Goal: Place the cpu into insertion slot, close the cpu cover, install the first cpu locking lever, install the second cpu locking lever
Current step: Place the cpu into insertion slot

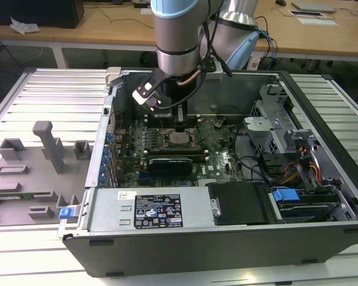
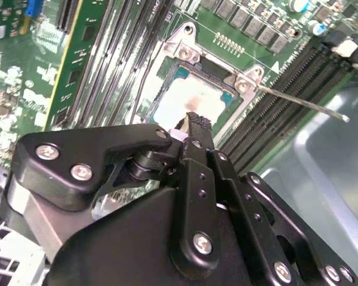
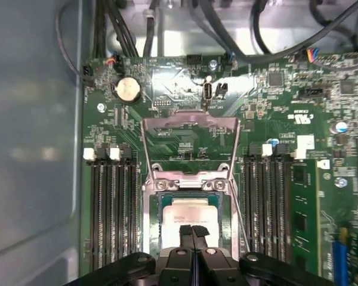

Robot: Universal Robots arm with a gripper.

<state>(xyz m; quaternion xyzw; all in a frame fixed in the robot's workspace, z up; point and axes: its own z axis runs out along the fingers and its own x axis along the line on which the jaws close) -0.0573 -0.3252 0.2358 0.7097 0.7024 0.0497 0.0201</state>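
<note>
The cpu (image 3: 190,210), a pale silver square, lies flat in the socket on the green motherboard; it also shows in the second wrist view (image 2: 182,100) and the exterior view (image 1: 180,138). The cpu cover (image 3: 191,120), a thin silver frame with a large window, is swung open beyond the socket. A thin wire locking lever (image 2: 304,105) sticks out free beside the socket. My gripper (image 3: 192,231) is shut, fingers pressed together with nothing between them, its tips just over the cpu's top (image 2: 194,119). From outside, the gripper (image 1: 180,122) hangs right above the socket.
Black memory slots (image 3: 113,208) flank the socket, with a green card (image 3: 301,220) and a coin battery (image 3: 128,89) nearby. The case's metal wall (image 3: 30,149) is close by. A power supply (image 1: 161,208), cables and a drive bay (image 1: 285,195) fill the case; a grey fixture plate (image 1: 45,143) lies at the exterior view's left.
</note>
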